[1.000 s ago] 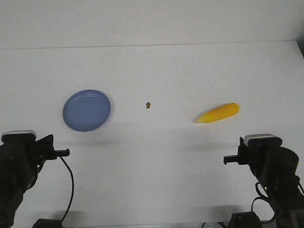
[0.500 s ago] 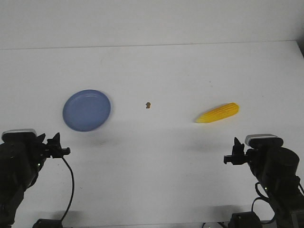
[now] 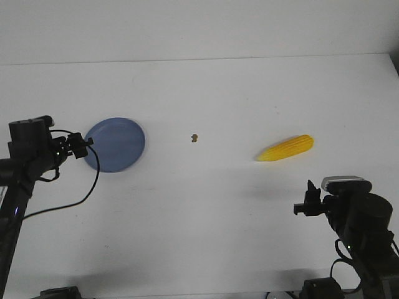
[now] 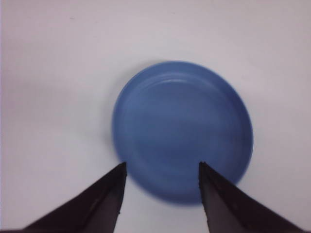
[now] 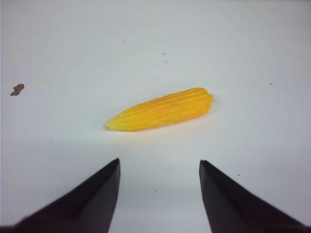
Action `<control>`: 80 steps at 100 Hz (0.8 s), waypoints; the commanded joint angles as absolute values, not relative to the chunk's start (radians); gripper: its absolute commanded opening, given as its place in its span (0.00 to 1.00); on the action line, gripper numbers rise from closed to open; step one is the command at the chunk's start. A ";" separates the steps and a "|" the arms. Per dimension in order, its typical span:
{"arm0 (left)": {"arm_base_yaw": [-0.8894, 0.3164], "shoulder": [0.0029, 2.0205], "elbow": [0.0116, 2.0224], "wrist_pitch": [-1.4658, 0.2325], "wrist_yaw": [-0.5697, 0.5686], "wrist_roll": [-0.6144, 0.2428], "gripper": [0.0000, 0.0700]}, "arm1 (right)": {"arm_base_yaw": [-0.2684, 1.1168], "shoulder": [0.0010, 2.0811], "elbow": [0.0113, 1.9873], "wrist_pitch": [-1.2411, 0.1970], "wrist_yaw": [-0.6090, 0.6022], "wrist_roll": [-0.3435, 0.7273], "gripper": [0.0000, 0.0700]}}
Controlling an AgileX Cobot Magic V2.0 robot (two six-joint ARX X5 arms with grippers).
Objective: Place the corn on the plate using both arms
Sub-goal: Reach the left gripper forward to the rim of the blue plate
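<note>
From the front view, I have my left gripper (image 3: 80,144) up at the near-left edge of the plate (image 3: 118,144), its tip at the rim as seen from here, though I cannot tell whether it touches. I judge it is there to steady or shift the plate while the other arm fetches. My right gripper (image 3: 307,203) is held well up at the near right of the table (image 3: 206,93), well short of the corn (image 3: 287,148), which lies flat on the bare surface ahead of it and slightly to its left, thin tip pointing toward the plate. A small brown speck (image 3: 194,137) rests between plate and corn, clear of both.

In the left wrist view, the fingers (image 4: 104,204) stand spread, nothing between them. The plate lies just ahead, its near rim falling in the gap between the fingertips, so I read the arm as lined up on the rim. The picture is a little blurred, and contact cannot be confirmed.

In the right wrist view, the fingers (image 5: 97,199) are likewise spread and empty. The corn (image 5: 160,110) lies crosswise ahead of the gap, apart from both tips, its fat end toward one finger's side and slightly farther off. Lying across like that, it suits a pinch at the middle, once I advance and drop over it. The corn is not yet on the plate.
</note>
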State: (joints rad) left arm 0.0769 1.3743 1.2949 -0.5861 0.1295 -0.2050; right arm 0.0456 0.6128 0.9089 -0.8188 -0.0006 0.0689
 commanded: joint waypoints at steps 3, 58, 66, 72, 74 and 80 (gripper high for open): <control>0.101 1.457 1.325 -0.566 0.139 -0.221 0.44 | 0.046 0.616 0.924 -0.809 0.000 0.083 0.50; 0.163 1.718 1.325 -0.492 0.178 -0.223 0.43 | 0.046 0.616 0.924 -0.809 0.000 0.083 0.50; 0.163 1.738 1.325 -0.484 0.178 -0.223 0.43 | 0.046 0.616 0.924 -0.809 0.000 0.083 0.50; 0.163 1.756 1.325 -0.474 0.178 -0.223 0.43 | 0.046 0.616 0.924 -0.809 0.000 0.083 0.50; 0.163 1.761 1.325 -0.472 0.178 -0.223 0.43 | 0.046 0.616 0.924 -0.809 0.000 0.083 0.50; 0.163 1.774 1.325 -0.467 0.178 -0.223 0.43 | 0.046 0.616 0.924 -0.809 0.000 0.083 0.50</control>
